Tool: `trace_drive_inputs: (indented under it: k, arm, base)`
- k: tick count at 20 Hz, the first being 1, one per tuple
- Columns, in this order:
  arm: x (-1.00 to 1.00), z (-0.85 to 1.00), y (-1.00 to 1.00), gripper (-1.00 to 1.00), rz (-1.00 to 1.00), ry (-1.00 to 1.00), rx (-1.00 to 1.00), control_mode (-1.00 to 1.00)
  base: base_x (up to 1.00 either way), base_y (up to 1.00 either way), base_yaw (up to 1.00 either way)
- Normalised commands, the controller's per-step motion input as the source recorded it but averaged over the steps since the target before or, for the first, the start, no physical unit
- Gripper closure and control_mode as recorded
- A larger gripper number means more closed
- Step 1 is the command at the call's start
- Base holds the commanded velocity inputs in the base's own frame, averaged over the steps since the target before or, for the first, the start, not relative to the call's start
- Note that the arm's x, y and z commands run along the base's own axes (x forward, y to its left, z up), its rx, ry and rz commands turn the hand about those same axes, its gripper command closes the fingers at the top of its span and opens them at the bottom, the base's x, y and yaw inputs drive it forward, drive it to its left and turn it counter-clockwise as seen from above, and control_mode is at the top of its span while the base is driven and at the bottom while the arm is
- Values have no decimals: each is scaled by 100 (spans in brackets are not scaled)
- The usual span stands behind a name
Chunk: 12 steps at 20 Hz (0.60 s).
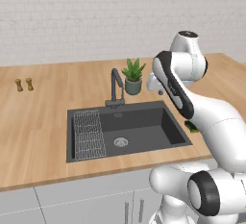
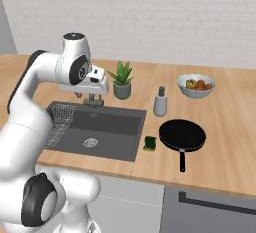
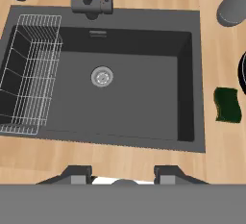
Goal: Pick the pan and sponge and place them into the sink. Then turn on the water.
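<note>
The black pan (image 2: 182, 136) lies on the wooden counter right of the sink (image 2: 125, 127), handle toward the front edge; its rim (image 3: 242, 74) peeks in at the right of the hand view. Between pan and sink lies the sponge (image 2: 150, 143) (image 3: 227, 104), green top up. My gripper (image 2: 91, 98) (image 3: 122, 176) hangs above the sink, pointing down, open with nothing between its fingers. The basin (image 3: 144, 98) holds a wire rack (image 3: 29, 74) on its left and a steel drain (image 3: 102, 76). Water is out of view; the faucet (image 1: 115, 86) stands dry.
A potted plant (image 2: 121, 82) stands behind the sink, and a soap dispenser (image 2: 160, 102) behind the pan. The grey fruit bowl (image 2: 196, 85) sits at the back right. Two small shakers (image 1: 24, 84) stand far left.
</note>
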Motion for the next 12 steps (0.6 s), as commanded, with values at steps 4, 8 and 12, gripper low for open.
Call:
trace_drive_inputs:
  k: [4,8,12]
  arm:
    - [-27,-5,-9,-100,0,-1,0,-100]
    - [-73,-9,-84,-100,9,0,0,-100]
    - [-40,-3,-100,-100,2,12,0,-100]
  base:
    - [0,0,0]
    - [0,0,0]
    - [0,0,0]
